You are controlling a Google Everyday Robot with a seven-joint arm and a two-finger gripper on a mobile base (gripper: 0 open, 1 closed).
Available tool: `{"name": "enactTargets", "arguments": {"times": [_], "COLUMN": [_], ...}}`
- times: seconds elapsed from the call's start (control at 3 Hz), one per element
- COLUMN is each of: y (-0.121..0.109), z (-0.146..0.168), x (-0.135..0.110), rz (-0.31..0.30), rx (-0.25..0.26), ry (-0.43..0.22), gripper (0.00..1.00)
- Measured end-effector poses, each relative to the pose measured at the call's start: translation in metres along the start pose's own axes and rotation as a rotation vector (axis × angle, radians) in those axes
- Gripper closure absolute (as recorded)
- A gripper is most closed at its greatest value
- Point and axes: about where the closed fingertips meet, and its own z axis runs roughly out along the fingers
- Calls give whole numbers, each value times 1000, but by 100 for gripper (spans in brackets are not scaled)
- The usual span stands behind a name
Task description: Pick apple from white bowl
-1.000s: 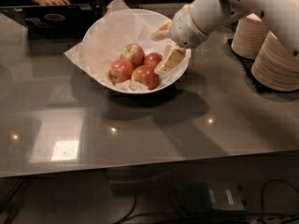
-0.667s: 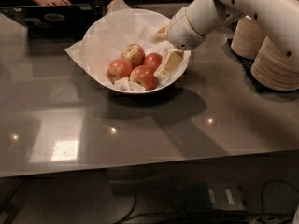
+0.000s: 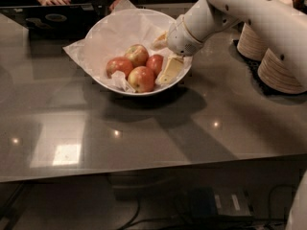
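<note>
The white bowl (image 3: 103, 37), lined with crinkled white paper, stands on the dark table and holds several apples. The deep red apple (image 3: 154, 63) lies at the right of the pile. An apple with a yellow-green side (image 3: 137, 54) and two orange-red apples (image 3: 119, 66) (image 3: 141, 79) lie beside it. My gripper (image 3: 165, 55) reaches into the bowl from the right, just beside the red apple. It is open, with one pale finger (image 3: 160, 40) above the apple and the other (image 3: 171, 70) low at the bowl's right wall. It holds nothing.
Stacks of beige paper plates (image 3: 280, 71) stand at the right on a black mat. A laptop (image 3: 53, 18) and a person's hands (image 3: 55, 0) are at the far edge. The grey table (image 3: 144, 138) runs forward to its front edge.
The gripper has dropped slightly lower and to the left, closer to the red apple. The front and left apples have shifted left; the bowl has stayed put.
</note>
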Motion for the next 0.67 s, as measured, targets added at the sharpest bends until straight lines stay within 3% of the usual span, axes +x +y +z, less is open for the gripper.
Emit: {"name": "enactTargets", "arguments": {"times": [0.67], "y": [4], "z": [8], "x": [5], "rz": [4], "rx": [-16], "ry": [19], "gripper": [35]}}
